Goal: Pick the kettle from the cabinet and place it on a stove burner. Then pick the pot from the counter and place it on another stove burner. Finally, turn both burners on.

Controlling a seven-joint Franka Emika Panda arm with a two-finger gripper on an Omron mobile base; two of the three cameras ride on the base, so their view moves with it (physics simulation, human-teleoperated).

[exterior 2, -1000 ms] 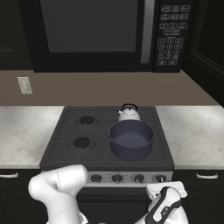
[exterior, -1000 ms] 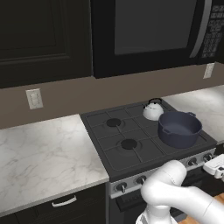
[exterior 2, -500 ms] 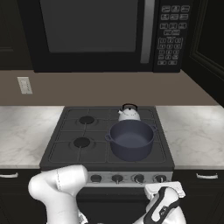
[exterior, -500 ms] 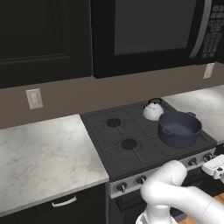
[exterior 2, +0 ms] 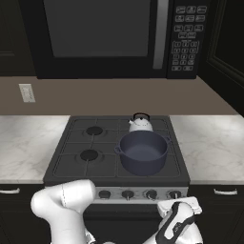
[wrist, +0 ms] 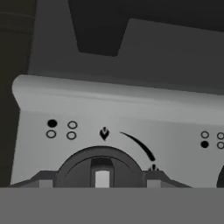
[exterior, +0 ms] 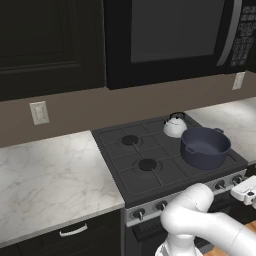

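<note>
Gas cooktop (exterior 2: 76,164) set between two stretches of marbled counter (exterior: 47,175), with the microwave (exterior 2: 109,38) overhead and a dark cabinet (exterior: 47,45) to its left. The two left burners (exterior 2: 89,155) are bare, with open grate around them; the right half of the cooktop is taken up.

The kettle (exterior 2: 140,123), a small white dome with a black arched handle, stands on the rear right burner. The pot (exterior 2: 142,152), wide, dark blue-grey and lidless, with a loop handle at each side of the rim, stands on the front right burner, just in front of the kettle; in the left base view the two seem nearly to touch.

The arm bends low in front of the stove, its white elbow below the row of dark knobs (exterior 2: 127,194). The gripper (exterior 2: 180,206) sits just below the front panel at its right end, close to the rightmost knob (wrist: 102,168). In the hand view that knob lies between the two finger tips (wrist: 43,180), which stand apart on either side of it; whether they press on the knob cannot be told.
</note>
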